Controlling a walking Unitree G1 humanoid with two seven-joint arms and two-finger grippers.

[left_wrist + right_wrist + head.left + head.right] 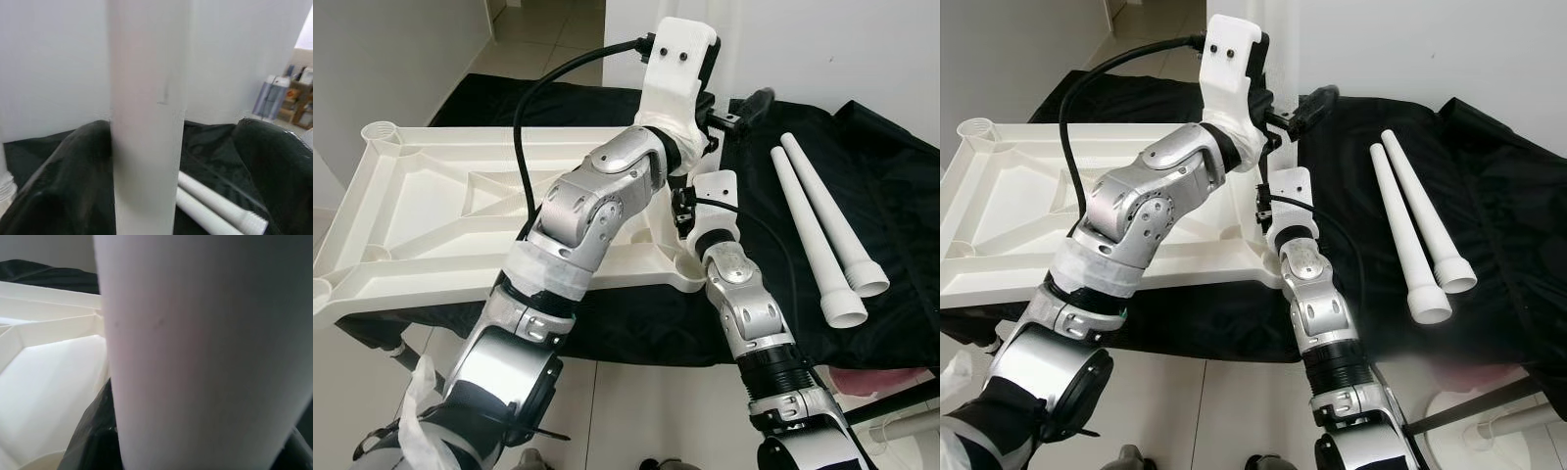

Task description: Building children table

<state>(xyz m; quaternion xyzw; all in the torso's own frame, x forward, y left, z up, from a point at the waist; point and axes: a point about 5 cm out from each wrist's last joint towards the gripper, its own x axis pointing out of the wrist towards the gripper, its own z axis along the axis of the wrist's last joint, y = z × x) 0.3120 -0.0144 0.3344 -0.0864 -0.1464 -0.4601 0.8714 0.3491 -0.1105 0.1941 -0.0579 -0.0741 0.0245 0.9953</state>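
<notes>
On a black cloth [862, 186] spread over the work surface, a white plastic tabletop [431, 211] lies upside down with its ribbed underside and round corner sockets facing up; the socket at the far left corner [380, 130] stands empty. Just beside it, toward the robot's right, two loose white table legs [818, 230] lie side by side, touching, their wider ends toward the robot.

Both arms reach to the tabletop's right edge. In the left wrist view, a third white leg [146, 117] stands upright close to the camera; whether the left gripper is closed on it cannot be told. In the right wrist view, the same kind of white tube [195, 352] is very near the camera, with the tabletop's rim behind; whether the right gripper is apart or together cannot be told. No writing or labels can be read.
</notes>
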